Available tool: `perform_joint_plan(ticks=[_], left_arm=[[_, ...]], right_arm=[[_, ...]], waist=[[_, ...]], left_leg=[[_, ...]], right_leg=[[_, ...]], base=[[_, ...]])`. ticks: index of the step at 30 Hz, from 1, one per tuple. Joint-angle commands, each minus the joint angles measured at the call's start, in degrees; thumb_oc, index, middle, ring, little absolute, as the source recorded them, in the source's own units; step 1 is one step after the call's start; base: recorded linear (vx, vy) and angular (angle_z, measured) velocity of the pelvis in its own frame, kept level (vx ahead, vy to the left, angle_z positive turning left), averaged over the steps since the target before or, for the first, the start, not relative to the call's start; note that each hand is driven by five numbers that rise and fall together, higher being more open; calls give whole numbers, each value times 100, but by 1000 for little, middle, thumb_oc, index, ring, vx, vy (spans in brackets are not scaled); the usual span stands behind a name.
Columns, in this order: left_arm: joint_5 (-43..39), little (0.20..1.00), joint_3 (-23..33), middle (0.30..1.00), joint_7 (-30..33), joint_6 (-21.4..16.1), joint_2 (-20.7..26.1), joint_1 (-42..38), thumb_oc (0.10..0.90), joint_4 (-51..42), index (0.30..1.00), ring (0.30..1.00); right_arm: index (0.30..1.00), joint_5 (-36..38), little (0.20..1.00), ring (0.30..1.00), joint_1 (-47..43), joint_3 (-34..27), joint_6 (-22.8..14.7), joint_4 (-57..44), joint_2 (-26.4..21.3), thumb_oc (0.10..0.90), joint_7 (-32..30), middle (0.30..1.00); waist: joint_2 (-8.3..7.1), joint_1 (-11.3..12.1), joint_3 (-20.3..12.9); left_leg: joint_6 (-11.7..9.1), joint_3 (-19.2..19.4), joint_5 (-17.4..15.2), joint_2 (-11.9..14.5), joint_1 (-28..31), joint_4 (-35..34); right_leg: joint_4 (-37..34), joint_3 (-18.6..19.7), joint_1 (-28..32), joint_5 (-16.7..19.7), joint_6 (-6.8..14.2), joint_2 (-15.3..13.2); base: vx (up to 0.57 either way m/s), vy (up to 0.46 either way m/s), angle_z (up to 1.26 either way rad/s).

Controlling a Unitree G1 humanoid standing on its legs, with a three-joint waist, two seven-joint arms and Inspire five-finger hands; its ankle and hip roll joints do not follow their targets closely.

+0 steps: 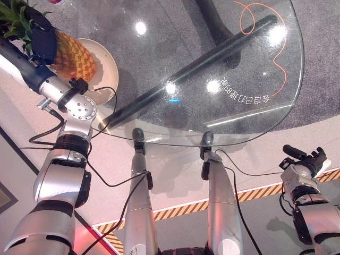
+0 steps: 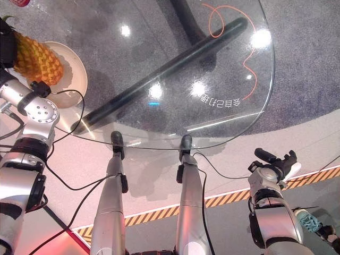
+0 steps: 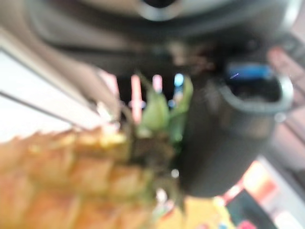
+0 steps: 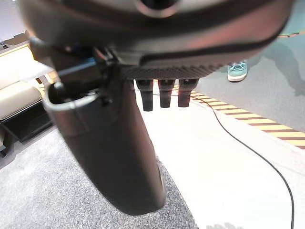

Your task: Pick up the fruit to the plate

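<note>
One pineapple [image 1: 71, 53] was in the grasp of the left hand [image 1: 42, 40], whose dark fingers were wrapped round the fruit just below its green crown [image 1: 18, 21]. The fruit lay tilted over the near-left edge of the round glass table [image 1: 239, 114], its golden body reaching across the cream plate [image 1: 109, 69] that sat at that edge. Whether the pineapple's lower end touched the plate or hung just above it could not be told. In the left wrist view the scaly yellow skin [image 3: 71, 181] and a few green leaves [image 3: 159, 112] showed right beside the hand's dark thumb [image 3: 224, 143], pressed close to the fruit.

The right hand [image 2: 276, 162] hung off the table, beyond its near-right edge, over the pale floor and close to a yellow-and-black striped line [image 2: 223, 199]. It held nothing; in its own wrist view the thumb [image 4: 109, 152] stood out straight and the fingers [image 4: 164, 95] lay in a loose, uncurled row.

Through the glass a dark bar of the table's base [image 1: 196, 69] ran slantwise, with grey carpet [image 1: 319, 64] beneath it and a thin orange printed line curling near the far-right edge. A person's teal shoe [image 4: 237, 71] stood on the floor in the right wrist view.
</note>
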Motion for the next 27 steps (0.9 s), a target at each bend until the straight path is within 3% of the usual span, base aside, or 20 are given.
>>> perform_joint_plan(ticks=[1,23,25,26,27], left_arm=[[202,200,129,300,376,-417,808,-739,100,47,300,300],[155,200,53,300,250,-510,862,-1008,100,391,300,300],[136,266,40,356,213,-498,865,-1016,166,395,356,356],[122,447,38,512,184,-509,866,-1000,347,393,512,512],[100,461,31,524,165,-526,866,-983,361,394,524,524]], right_arm=[[900,96,900,900,92,82,-205,332,-21,800,-213,900],[900,194,900,900,-47,204,-295,351,108,800,-173,900],[900,190,900,900,-61,214,-295,357,114,800,-172,900],[900,187,900,900,-53,211,-299,367,107,800,-158,900],[900,186,900,900,-46,209,-306,374,100,800,-149,900]], waist=[[-396,111,-135],[-509,85,-135],[-503,88,-135],[-500,94,-135],[-493,98,-135]], left_leg=[[295,322,-1082,-277,-45,1038],[295,233,-1103,-272,-190,1044],[292,244,-1105,-263,-201,1057],[289,248,-1104,-261,-203,1064],[287,248,-1102,-261,-202,1066]], right_leg=[[-1127,-209,545,514,-323,635],[-1232,-146,448,603,-279,694],[-1210,-156,438,592,-282,690],[-1201,-166,438,590,-281,681],[-1196,-170,440,586,-283,677]], base=[[0,0,0],[0,0,0],[0,0,0],[0,0,0],[0,0,0]])
